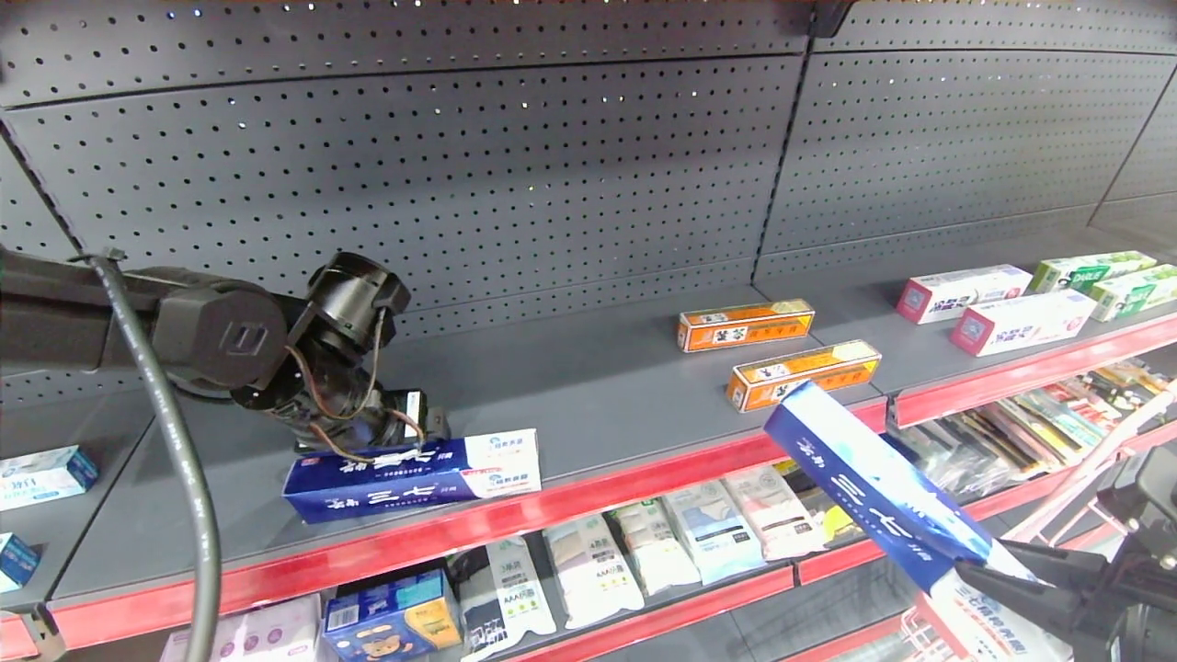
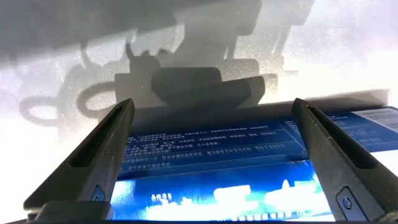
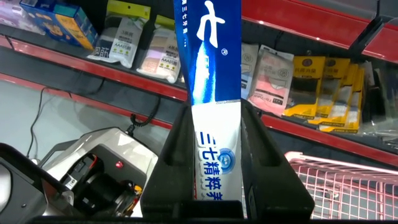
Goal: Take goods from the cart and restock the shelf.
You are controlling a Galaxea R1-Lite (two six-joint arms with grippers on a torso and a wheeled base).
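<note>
Blue cardboard occupies the right arm. One blue toothpaste box [image 1: 412, 478] lies flat on the grey shelf board [image 1: 588, 386], lengthwise along the shelf's red front lip [image 1: 644, 478] and just behind it, face up. We judge that this placement lets a shopper read it from the aisle. The left tool [image 1: 418, 425] sits over the back edge of that box, on the far side from the red lip. In the left wrist view its two fingers [image 2: 106, 155] stand wide apart, with the box [image 2: 249, 155] lying crosswise beneath them and running on past one finger. The tool is spread open and clamps nothing, which reads to us as a box set down. The second blue toothpaste box [image 1: 883, 487] is off the shelf, out in front of the red lip and partly below it, tilted with its upper end rising towards the lip. The right tool [image 1: 1011, 579] is closed on its lower end, and in the right wrist view the fingers [image 3: 180, 143] press both long sides of the box [image 3: 211, 93], most of which juts forward. We think this end grip leaves the free length able to slide onto the board first. Behind the lip, two orange toothpaste boxes [image 1: 745, 325] lie near where that end points.
</note>
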